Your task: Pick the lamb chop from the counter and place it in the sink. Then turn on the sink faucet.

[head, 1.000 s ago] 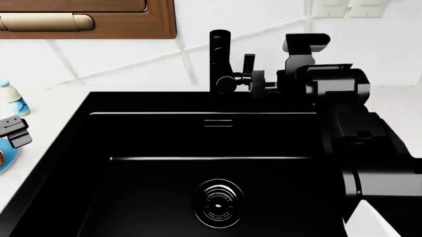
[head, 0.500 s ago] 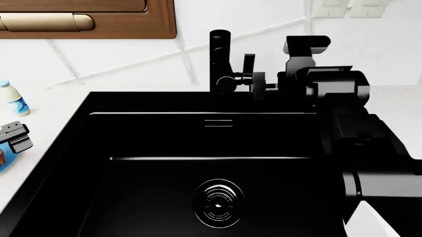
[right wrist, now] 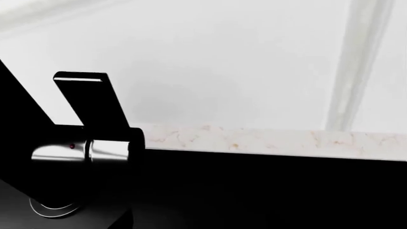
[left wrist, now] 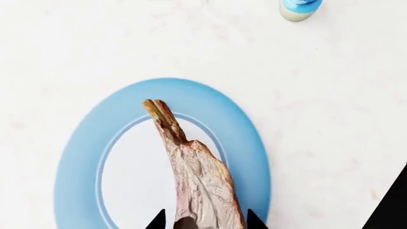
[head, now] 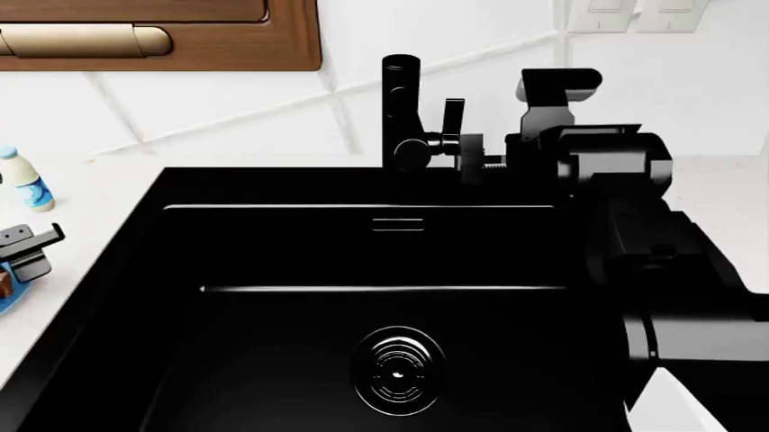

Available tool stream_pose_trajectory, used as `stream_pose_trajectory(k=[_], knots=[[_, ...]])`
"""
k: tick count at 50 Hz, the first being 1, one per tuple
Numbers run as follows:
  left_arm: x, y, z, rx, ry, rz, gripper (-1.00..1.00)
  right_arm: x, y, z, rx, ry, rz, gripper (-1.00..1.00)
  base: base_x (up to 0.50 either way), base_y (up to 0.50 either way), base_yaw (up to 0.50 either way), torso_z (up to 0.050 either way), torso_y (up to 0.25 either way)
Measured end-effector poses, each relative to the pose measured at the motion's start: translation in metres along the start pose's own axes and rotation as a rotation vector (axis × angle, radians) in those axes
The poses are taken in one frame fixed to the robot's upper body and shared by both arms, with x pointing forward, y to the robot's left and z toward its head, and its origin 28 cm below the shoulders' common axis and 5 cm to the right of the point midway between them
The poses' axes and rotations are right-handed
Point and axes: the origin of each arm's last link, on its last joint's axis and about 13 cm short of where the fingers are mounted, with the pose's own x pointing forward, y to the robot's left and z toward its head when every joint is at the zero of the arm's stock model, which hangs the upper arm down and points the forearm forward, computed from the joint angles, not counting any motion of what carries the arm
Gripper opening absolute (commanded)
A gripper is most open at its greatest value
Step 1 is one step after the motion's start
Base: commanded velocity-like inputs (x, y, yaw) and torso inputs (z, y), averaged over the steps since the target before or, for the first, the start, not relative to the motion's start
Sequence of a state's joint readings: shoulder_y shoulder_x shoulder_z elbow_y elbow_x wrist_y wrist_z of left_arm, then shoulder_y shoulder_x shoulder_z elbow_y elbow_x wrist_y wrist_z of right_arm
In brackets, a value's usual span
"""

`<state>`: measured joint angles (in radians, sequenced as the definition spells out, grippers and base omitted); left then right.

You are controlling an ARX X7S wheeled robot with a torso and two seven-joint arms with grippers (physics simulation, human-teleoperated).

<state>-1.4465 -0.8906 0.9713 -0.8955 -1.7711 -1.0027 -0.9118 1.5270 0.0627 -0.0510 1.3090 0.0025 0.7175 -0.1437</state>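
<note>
The lamb chop (left wrist: 200,181), pink-tan with a brown bone end, lies on a blue plate (left wrist: 251,143) on the white counter (left wrist: 337,95). My left gripper (left wrist: 205,222) is open, with one fingertip on each side of the chop's wide end. In the head view it shows only at the far left edge (head: 27,247), and only a bit of the chop shows there. The black sink (head: 288,252) with its round drain (head: 398,369) holds nothing. My right gripper (head: 478,160) sits right beside the sink faucet (head: 401,99), level with its knob joint. The lever (right wrist: 92,100) stands upright.
A small blue-capped bottle (head: 24,180) stands on the counter behind the plate (head: 7,295), also seen from the left wrist as a bottle (left wrist: 299,7). A brown wooden panel (head: 157,36) is on the wall at back left, and wall outlets (head: 631,13) at back right.
The left gripper has drifted a little further right at the head view's edge. The right arm stays almost still by the faucet.
</note>
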Motion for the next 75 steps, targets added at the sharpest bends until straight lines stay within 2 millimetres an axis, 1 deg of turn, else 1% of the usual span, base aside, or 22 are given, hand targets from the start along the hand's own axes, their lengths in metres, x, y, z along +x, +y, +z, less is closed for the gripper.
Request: stream_pose_trajectory(k=[10,14,17,25,31,37,49,57,66,71,75], knots=[[0.000,0.002,-0.002,-0.001,-0.012,0.019,-1.00,0.000,-0.001,0.000,0.003,0.000,-0.002,1.00,0.00,0.00,0.00,0.000,0.000],[-0.004,0.004,-0.001,-0.006,-0.029,0.022,-1.00,0.000,-0.001,0.000,0.003,-0.001,-0.004,1.00,0.00,0.00,0.00,0.000,0.000],[-0.012,0.005,0.001,-0.012,-0.052,0.008,-1.00,-0.001,-0.002,0.001,0.003,-0.002,-0.005,1.00,0.00,0.00,0.00,0.000,0.000],[-0.043,0.007,0.006,-0.009,-0.126,-0.060,-1.00,-0.001,-0.002,0.001,0.002,-0.003,-0.010,1.00,0.00,0.00,0.00,0.000,0.000],[-0.065,0.002,0.003,0.041,-0.171,-0.131,-1.00,-0.001,-0.002,0.001,0.002,-0.003,-0.014,1.00,0.00,0.00,0.00,0.000,0.000],[-0.081,-0.012,-0.008,0.132,-0.200,-0.223,-1.00,-0.001,-0.002,0.001,0.002,-0.002,-0.016,1.00,0.00,0.00,0.00,0.000,0.000],[-0.109,-0.045,-0.041,0.348,-0.231,-0.427,-1.00,-0.002,-0.002,0.003,0.000,-0.006,-0.017,1.00,0.00,0.00,0.00,0.000,0.000],[-0.122,-0.066,-0.060,0.477,-0.232,-0.542,-1.00,-0.002,-0.002,0.005,-0.001,-0.009,-0.018,1.00,0.00,0.00,0.00,0.000,0.000],[-0.127,-0.092,-0.079,0.633,-0.201,-0.624,-1.00,-0.002,-0.002,0.004,-0.001,-0.009,-0.019,1.00,0.00,0.00,0.00,0.000,0.000],[-0.122,-0.106,-0.094,0.736,-0.173,-0.624,-1.00,-0.002,-0.002,0.004,-0.002,-0.009,-0.020,1.00,0.00,0.00,0.00,0.000,0.000],[-0.112,-0.119,-0.109,0.822,-0.140,-0.604,-1.00,-0.002,-0.002,0.003,-0.003,-0.008,-0.020,1.00,0.00,0.00,0.00,0.000,0.000]])
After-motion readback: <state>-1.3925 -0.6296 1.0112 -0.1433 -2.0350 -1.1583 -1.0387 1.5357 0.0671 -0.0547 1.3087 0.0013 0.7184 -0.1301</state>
